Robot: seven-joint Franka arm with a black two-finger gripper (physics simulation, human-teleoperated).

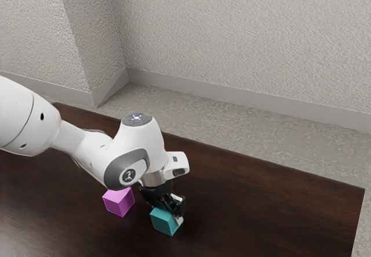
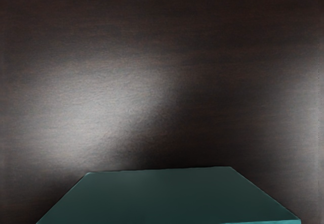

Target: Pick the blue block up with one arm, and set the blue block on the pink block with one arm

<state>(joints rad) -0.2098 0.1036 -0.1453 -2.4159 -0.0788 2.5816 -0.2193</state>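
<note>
claw point(image 1: 172, 212): down at the blue block point(image 1: 164, 222), I cannot tell if it grips
blue block: right under the claw, just beside the pink block point(image 1: 118, 202)
pink block: on the dark table point(image 1: 261, 202)

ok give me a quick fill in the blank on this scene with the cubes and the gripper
In the exterior view, the small pink cube lies to the ___ of the small teal-blue cube.
The black two-finger gripper is down at the ___ cube, not the pink one.
The dark wooden table carries ___ cubes.
Missing words: left; teal-blue; two.
</note>
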